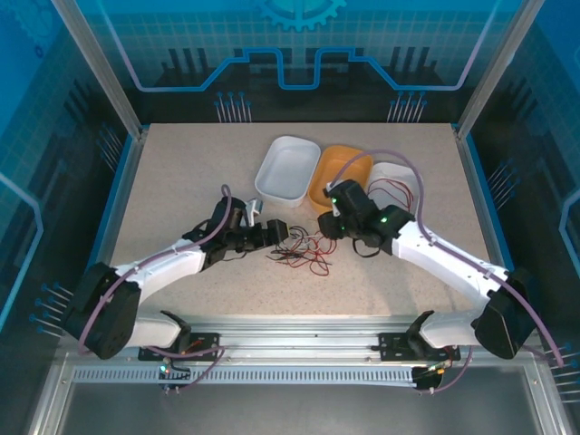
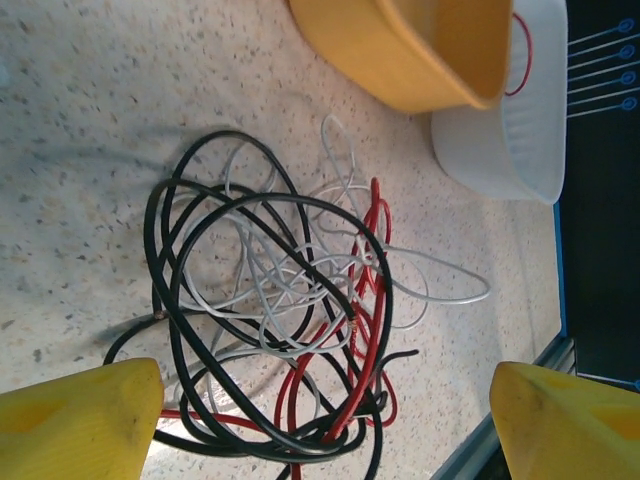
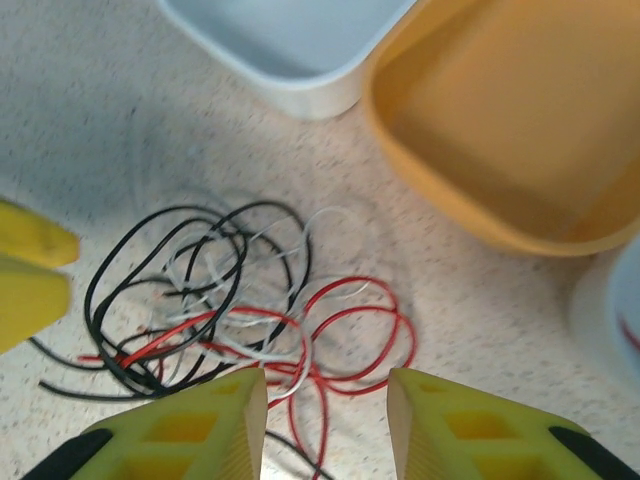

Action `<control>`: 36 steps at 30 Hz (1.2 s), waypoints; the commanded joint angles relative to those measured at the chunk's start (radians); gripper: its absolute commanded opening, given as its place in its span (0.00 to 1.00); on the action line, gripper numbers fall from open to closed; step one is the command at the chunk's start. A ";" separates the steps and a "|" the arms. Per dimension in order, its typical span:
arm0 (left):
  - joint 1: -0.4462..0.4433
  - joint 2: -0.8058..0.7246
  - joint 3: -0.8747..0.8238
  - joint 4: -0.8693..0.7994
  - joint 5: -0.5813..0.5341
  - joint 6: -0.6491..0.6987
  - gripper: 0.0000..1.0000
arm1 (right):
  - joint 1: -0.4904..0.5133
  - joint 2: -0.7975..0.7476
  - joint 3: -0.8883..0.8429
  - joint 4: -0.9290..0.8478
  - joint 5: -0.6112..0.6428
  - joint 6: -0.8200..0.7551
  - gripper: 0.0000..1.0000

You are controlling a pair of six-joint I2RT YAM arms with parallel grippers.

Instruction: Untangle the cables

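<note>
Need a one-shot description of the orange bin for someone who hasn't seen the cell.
At the far side of the table, three tubs sit in a row just beyond the tangled cables. The orange bin is the middle one. It is the only coloured tub: the left tub and the right tub are both white.
</note>
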 commanded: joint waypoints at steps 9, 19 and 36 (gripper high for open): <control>-0.046 0.225 0.063 0.022 0.044 -0.004 0.86 | 0.048 0.039 -0.053 -0.061 0.137 0.197 0.33; -0.037 0.220 0.025 -0.027 -0.112 -0.059 0.32 | 0.029 0.085 -0.102 -0.064 0.149 0.298 0.33; 0.086 0.080 -0.055 -0.082 -0.137 -0.044 0.14 | 0.011 0.334 -0.060 0.066 0.060 0.283 0.31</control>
